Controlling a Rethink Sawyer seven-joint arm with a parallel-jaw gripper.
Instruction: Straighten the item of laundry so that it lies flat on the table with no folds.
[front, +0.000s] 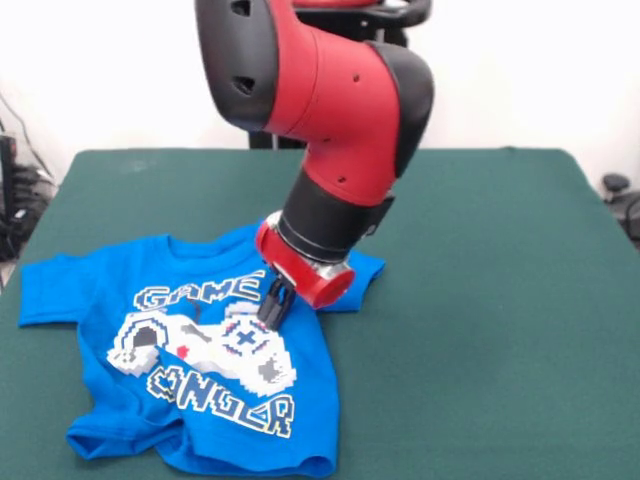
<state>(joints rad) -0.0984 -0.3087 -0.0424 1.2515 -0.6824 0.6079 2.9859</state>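
The gripper (275, 304) presses down on the shirt (190, 350); whether it's pinching cloth, I can't tell. The shirt spreads mostly below it on the table (480, 300), light, limp, best grabbed at the rumpled hem.

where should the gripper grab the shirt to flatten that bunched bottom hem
Likely the rumpled hem corner at the shirt's lower left in the front view, coming straight down from above. The cloth there is folded into a raised ridge that the gripper could pinch and drag outward; the chest lies flat, offering little to pinch.
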